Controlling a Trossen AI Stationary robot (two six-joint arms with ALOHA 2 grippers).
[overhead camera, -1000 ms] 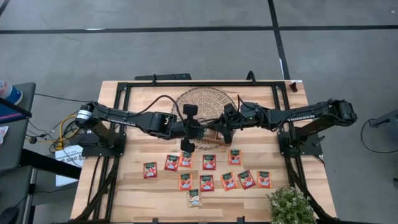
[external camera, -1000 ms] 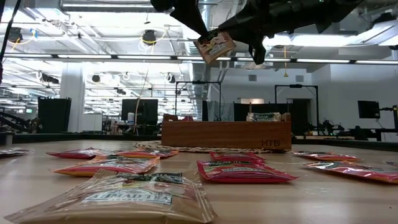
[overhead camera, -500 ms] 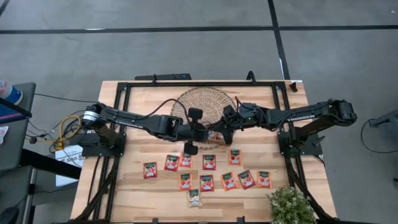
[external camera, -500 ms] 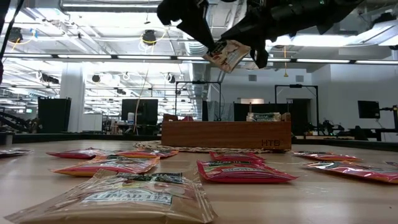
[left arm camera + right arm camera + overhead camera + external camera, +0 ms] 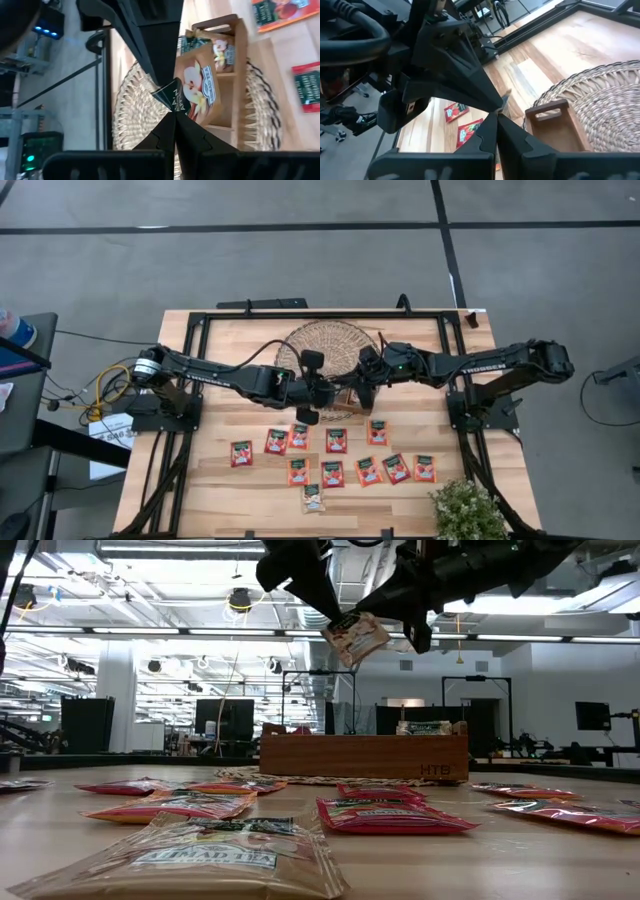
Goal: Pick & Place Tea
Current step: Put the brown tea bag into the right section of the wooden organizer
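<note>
We found both arms meeting above the wooden tray (image 5: 363,756), which sat on a woven mat (image 5: 325,345) toward the far side of the worktop (image 5: 210,480). Between them a single tea sachet (image 5: 355,637) hung in the air, tilted, well above the tray.

The left gripper (image 5: 172,107) had its jaws pressed together on one corner of that sachet; in the left wrist view the dark fingers met at a point with the green band of the packet pinched between them, and the rest of the packet, pale with a fruit picture, hung over the tray's compartments. One compartment at the tray's end already held another sachet (image 5: 220,50), standing on edge.

The right gripper (image 5: 496,116) came in from the other side of the tray. Its jaws were drawn nearly or fully together at the tips, right at the edge of the held sachet (image 5: 504,101), opposite the left gripper; we could not tell whether they gripped it or only touched it.

The remaining sachets (image 5: 336,440) lay flat on the worktop on the near side of the tray, mostly red-orange, with one whitish-beige packet (image 5: 215,857) nearest the low camera.
</note>
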